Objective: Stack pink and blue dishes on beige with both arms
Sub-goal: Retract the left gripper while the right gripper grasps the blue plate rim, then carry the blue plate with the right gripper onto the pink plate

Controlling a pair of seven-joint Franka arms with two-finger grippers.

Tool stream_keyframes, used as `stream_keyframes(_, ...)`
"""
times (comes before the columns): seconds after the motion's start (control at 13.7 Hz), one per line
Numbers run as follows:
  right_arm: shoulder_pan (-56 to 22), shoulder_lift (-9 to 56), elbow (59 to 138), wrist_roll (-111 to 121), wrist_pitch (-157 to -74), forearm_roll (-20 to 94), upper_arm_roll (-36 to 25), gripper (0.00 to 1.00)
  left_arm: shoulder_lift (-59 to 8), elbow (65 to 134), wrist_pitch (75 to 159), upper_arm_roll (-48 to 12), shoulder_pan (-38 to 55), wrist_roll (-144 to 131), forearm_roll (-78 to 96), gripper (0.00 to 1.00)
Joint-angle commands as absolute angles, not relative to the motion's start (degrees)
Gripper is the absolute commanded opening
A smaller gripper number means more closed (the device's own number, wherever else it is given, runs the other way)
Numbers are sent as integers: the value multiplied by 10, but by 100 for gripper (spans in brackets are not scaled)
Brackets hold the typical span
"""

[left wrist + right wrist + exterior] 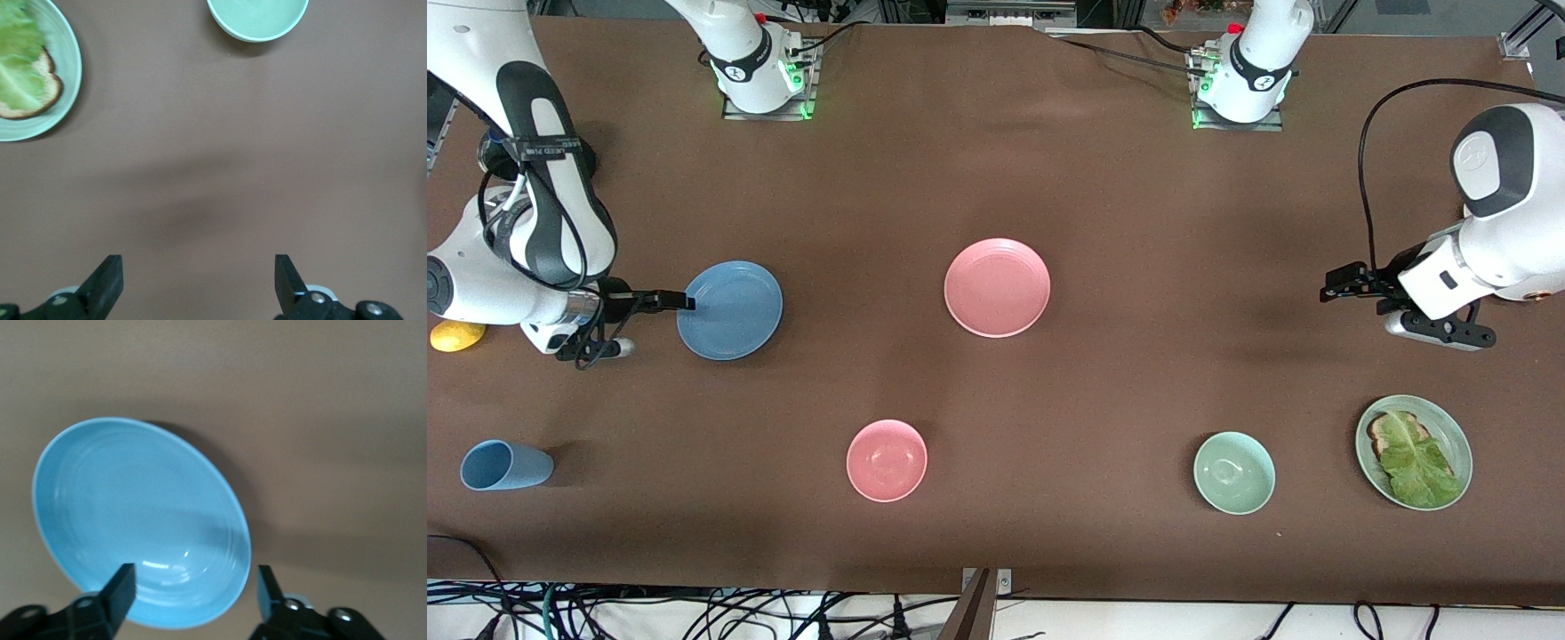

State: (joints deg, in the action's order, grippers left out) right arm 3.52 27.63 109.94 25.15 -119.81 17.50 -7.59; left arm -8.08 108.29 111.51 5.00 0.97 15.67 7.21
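Note:
The blue plate (pixel 729 309) lies toward the right arm's end of the table. My right gripper (pixel 682 302) is open at the plate's rim on that end. In the right wrist view the blue plate (pixel 133 513) has its near rim between the spread fingers of the right gripper (pixel 195 587), which grip nothing. The pink plate (pixel 997 287) rests at the table's middle. No beige plate shows in any view. My left gripper (pixel 1332 288) hangs open over bare table toward the left arm's end, and the left wrist view shows the left gripper (pixel 197 270) holding nothing.
Nearer the camera stand a blue cup on its side (pixel 505 465), a small pink bowl (pixel 887 460), a pale green bowl (pixel 1233 472) and a pale green plate (pixel 1456 436) with bread and lettuce. A yellow object (pixel 458 336) lies beside the right arm.

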Motion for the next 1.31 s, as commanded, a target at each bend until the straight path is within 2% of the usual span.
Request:
stream_keyframes(0.0, 45, 299, 1097, 294, -1222, 213, -71, 60, -54, 1075, 1090, -7, -28, 107, 26, 100)
stream_keyframes(0.07, 45, 301, 1097, 302, -1222, 221, -71, 55, -44, 1074, 1088, -12, -29, 98, 24, 100)
stream_keyframes(0.29, 51, 317, 1096, 335, -1241, 223, -71, 54, -31, 1059, 1060, -13, -29, 92, 24, 100)
stream_keyframes(0.36, 51, 319, 1096, 337, -1242, 224, -71, 50, -29, 1048, 1043, -13, -29, 84, 24, 100)
stream_keyframes(0.51, 51, 320, 1093, 337, -1242, 223, -70, 48, -29, 1014, 997, -16, -28, 57, 23, 100)
stream_keyframes(0.58, 51, 322, 1094, 337, -1242, 223, -70, 38, -29, 999, 980, -18, -27, 49, 23, 100)
stream_keyframes(0.73, 51, 324, 1093, 339, -1240, 223, -70, 6, -21, 980, 955, -25, -24, 47, 23, 100)
stream_keyframes(0.8, 50, 325, 1093, 340, -1240, 223, -69, 0, -11, 978, 954, -36, -23, 41, 19, 100)
stream_keyframes(1.09, 47, 321, 1088, 341, -1229, 221, -68, 0, 0, 946, 941, -57, -30, 22, -17, 100)
stream_keyframes(1.24, 45, 316, 1057, 335, -1175, 221, -58, 0, 1, 940, 926, -54, -39, 19, -13, 100)
